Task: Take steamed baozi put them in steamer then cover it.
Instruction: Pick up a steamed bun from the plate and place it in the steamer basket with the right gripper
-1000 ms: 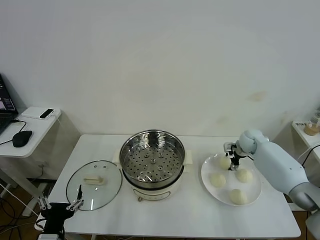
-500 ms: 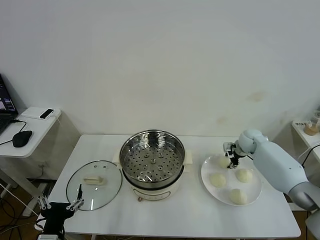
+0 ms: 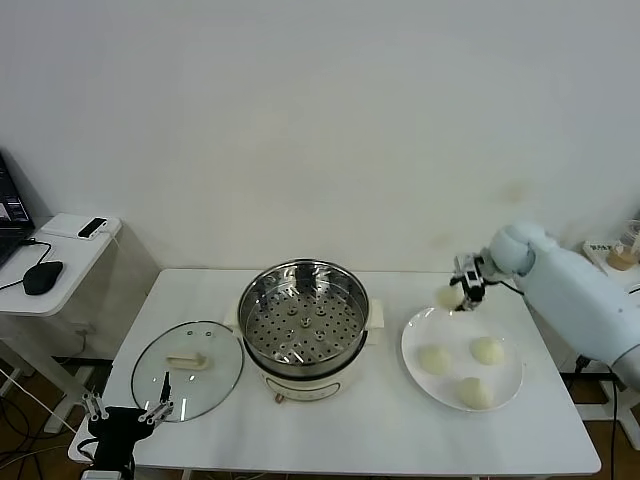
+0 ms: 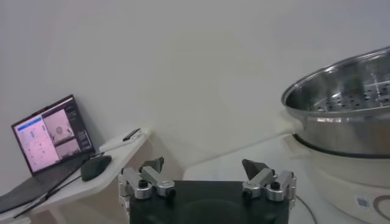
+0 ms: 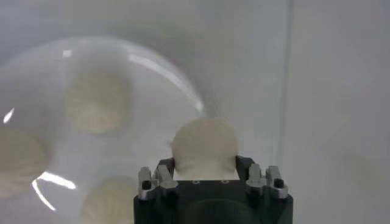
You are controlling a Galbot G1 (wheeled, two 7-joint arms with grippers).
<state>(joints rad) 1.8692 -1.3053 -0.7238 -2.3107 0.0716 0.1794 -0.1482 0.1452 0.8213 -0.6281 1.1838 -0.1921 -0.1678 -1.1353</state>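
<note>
- Four buns in all, but taking things from the left of the frame: the left gripper [image 3: 128,412] hangs at the lower left, just off the desk's [image 3: 380,430] front edge, its fingers [image 4: 152,165] spread wide and empty. I would guess it waits there because the cover is the nearest thing to it.
- The cover [image 3: 188,368] lies flat on the desk beside that gripper, handle up, just left of the steamer. Laid so, it leaves the pot's mouth free and its handle easy to take from above.
- The steamer [image 3: 304,328] stands at the middle of the frame, uncovered; its perforated tray [image 3: 303,326] shows bare, no bun in it yet.
- Right of the steamer sits the white plate [image 3: 412,334], with three steamed baozi [image 3: 434,360] resting on it in a loose cluster.
- The fourth bun [image 5: 204,145] is up off the plate, above its far rim, held in the right gripper [image 3: 462,295], whose fingers [image 5: 161,177] are closed on either side of it. The wrist view shows it clamped snugly between them, the plate and its buns well below.
- The lift looks meant to carry the bun clear of the steamer's tall wall; the first transfer is under way, with the loading and covering all to come.
</note>
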